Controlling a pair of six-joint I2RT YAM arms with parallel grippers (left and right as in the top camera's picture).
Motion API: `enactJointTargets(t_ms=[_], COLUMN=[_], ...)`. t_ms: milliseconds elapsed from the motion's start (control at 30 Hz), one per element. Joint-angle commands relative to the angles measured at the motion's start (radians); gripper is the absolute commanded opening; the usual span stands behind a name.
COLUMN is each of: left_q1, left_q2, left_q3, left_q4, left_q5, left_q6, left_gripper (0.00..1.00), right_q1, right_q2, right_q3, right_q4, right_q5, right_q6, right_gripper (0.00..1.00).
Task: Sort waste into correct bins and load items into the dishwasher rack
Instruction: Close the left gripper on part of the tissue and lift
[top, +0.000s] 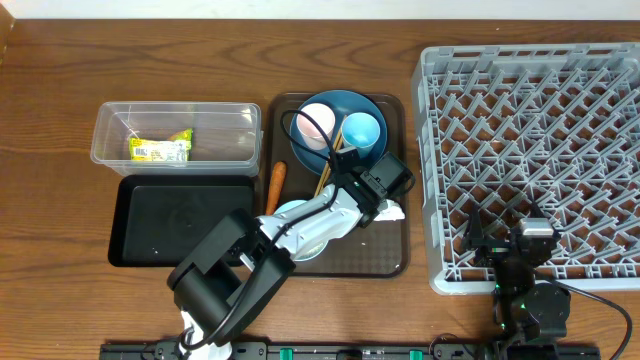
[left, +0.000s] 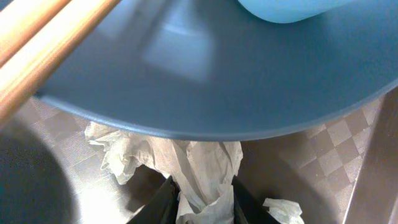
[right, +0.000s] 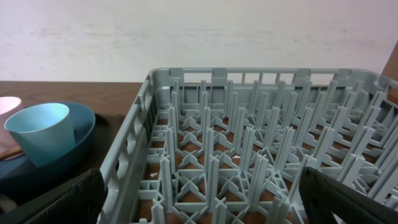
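Crumpled white tissue (left: 200, 163) lies on the dark brown tray (top: 385, 262), tucked just under the rim of the dark blue plate (left: 249, 81) at the plate's five o'clock. Your left tool (left: 204, 205) is down on it, the two fingers pressed in from either side and pinching the paper's lower fold. The grip looks shallow, taking only a few layers, so lift slowly and straight up until the loose flap at ten o'clock of the tool comes free of the plate rim. Do not drag sideways, or you may nudge the plate and the light blue cup (top: 361, 129) standing on it. The chopsticks (left: 43, 43) lean across the plate at eleven o'clock, so keep your wrist clear of them as you rise. A small white scrap (left: 281, 209) sits at four o'clock of the tool, and you cannot tell whether it is joined to the rest, so check it after the lift. Once clear, swing toward nine o'clock, where the clear container (top: 105, 140) already holds the snack wrapper (top: 160, 150). That looks the likelier bin for paper than the black tray (top: 130, 250) below it. Your right tool (right: 199, 208) rests with its fingers spread wide at the near edge of the rack (top: 530, 100), holding nothing.
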Motion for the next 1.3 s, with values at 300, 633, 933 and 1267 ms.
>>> enactJointTargets(t_ms=[300,633,933,1267], left_q1=[0.001,0.001,0.001,0.001], left_q2=[-0.111,-0.11,-0.11,-0.115], left_q3=[0.002,0.002,0.002,0.003], left_q4=[-0.059,-0.082,-0.082,-0.077], left_q5=[-0.031,-0.032,-0.066,-0.092], left_q6=[0.032,0.032,0.032,0.071], left_gripper=[0.27,0.36,0.29,0.09], right_q1=[0.009,0.009,0.009,0.009], right_q2=[-0.007,-0.007,-0.007,-0.007], right_q3=[-0.003,-0.003,-0.003,-0.003], right_q4=[-0.001,-0.001,-0.001,-0.001], right_q5=[0.003,0.003,0.003,0.003], right_q6=[0.003,0.003,0.003,0.003], right_gripper=[0.99,0.99,0.99,0.99])
